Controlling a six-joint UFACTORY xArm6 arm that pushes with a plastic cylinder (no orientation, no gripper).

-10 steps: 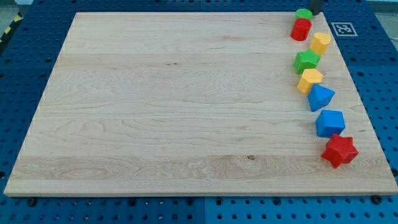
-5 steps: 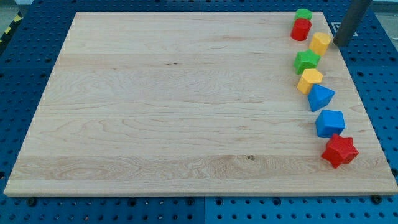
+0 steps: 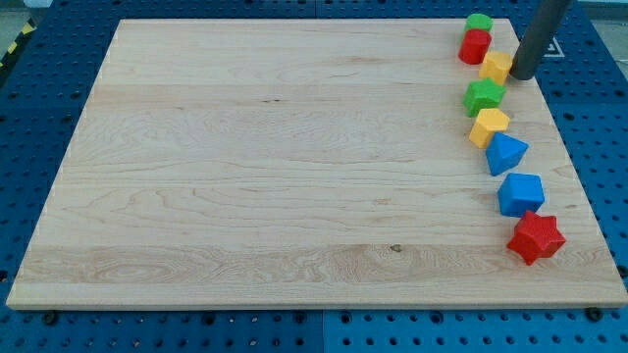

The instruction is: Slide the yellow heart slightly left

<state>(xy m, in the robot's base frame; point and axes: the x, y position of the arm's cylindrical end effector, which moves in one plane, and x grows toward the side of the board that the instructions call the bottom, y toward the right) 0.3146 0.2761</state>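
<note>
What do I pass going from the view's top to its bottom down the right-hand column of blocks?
Green block → red cylinder → yellow heart, my tip against its right side → green star → yellow block → blue block → blue block → red star.

My tip [image 3: 521, 76] touches the right side of the yellow heart [image 3: 496, 68]. Up-left of the tip: red cylinder [image 3: 475, 46], green cylinder [image 3: 479, 23]. Below-left: green star [image 3: 483, 96], yellow hexagon block [image 3: 488, 126], blue triangle-like block [image 3: 504, 153], blue cube-like block [image 3: 520, 194], red star [image 3: 536, 237]. All on the wooden board [image 3: 275, 167].
</note>
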